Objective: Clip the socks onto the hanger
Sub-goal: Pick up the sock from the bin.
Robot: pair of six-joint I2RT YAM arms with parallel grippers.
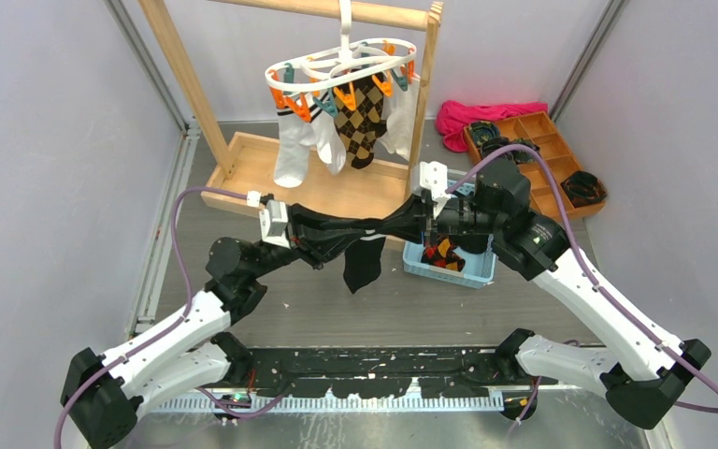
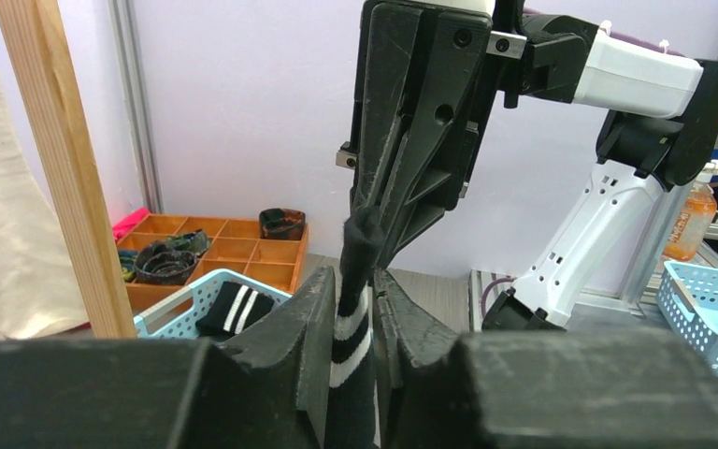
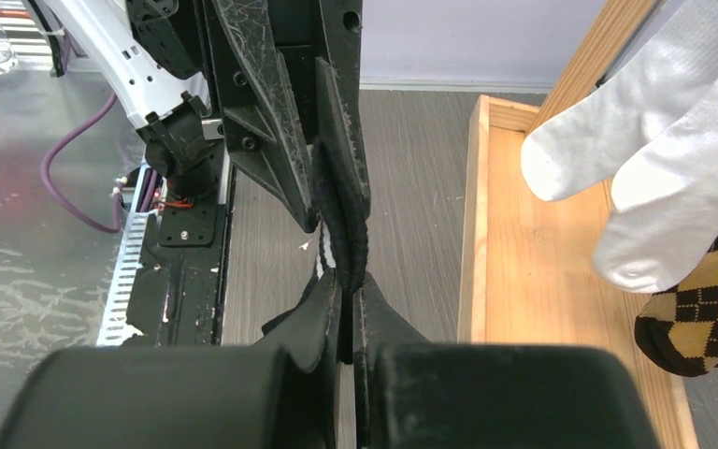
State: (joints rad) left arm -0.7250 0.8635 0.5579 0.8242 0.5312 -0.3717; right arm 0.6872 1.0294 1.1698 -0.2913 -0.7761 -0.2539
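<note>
Black sock (image 1: 363,254) is at frame centre in the top view, pulled taut between both grippers, w/ 1 end drooping toward the table. L gripper (image 1: 321,233) grips it from the left. In the L wrist view its 2 fingers (image 2: 310,323) press on the cuff w/ its 2 white stripes. R gripper (image 1: 413,223) has its jaws closed tight on the other end. In the R wrist view the sock runs as a narrow black band from its fingertips up to the L gripper's.

2nd black sock (image 2: 234,311), also striped at the cuff, lies in the blue basket (image 1: 449,273), just below the R gripper.

Hanger (image 1: 345,42) is at upper centre, hooked on the bar of the wooden rack (image 1: 187,84), well apart from the held sock. White socks (image 1: 292,150) and 1 argyle sock (image 1: 363,122) hang from its clips.

At upper right sit an orange tray (image 1: 533,140) and a pink cloth (image 1: 472,120).
</note>
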